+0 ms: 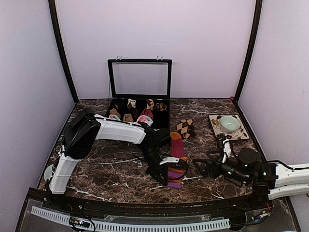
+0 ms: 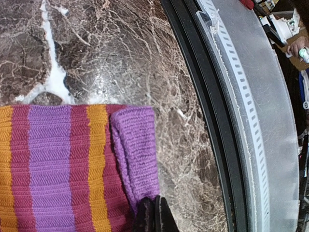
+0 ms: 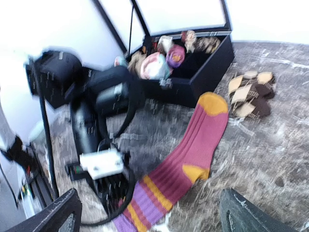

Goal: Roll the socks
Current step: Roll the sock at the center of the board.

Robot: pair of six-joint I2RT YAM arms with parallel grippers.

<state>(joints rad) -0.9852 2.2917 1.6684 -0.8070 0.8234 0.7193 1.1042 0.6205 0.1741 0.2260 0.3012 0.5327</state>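
Note:
The long magenta sock [image 1: 176, 147] lies flat on the marble, orange toe toward the box, striped cuff toward the near edge. My left gripper [image 1: 162, 176] sits at that cuff. In the left wrist view the purple cuff [image 2: 137, 150] is folded back over the stripes, and the dark fingertips [image 2: 153, 218] are pressed together, shut on the fold's edge. The brown-and-beige diamond socks [image 1: 186, 128] lie to the right of the box, also seen in the right wrist view [image 3: 251, 94]. My right gripper [image 1: 204, 167] hovers right of the magenta sock [image 3: 193, 150], jaws wide open and holding nothing [image 3: 149, 205].
A black box [image 1: 164, 120] with a raised glass lid [image 1: 140, 79] holds several sock rolls at the back centre. A patterned plate [image 1: 217, 118] with a pale green bowl [image 1: 230, 123] sits at the back right. The table's black rail [image 2: 212, 121] runs close beside the cuff.

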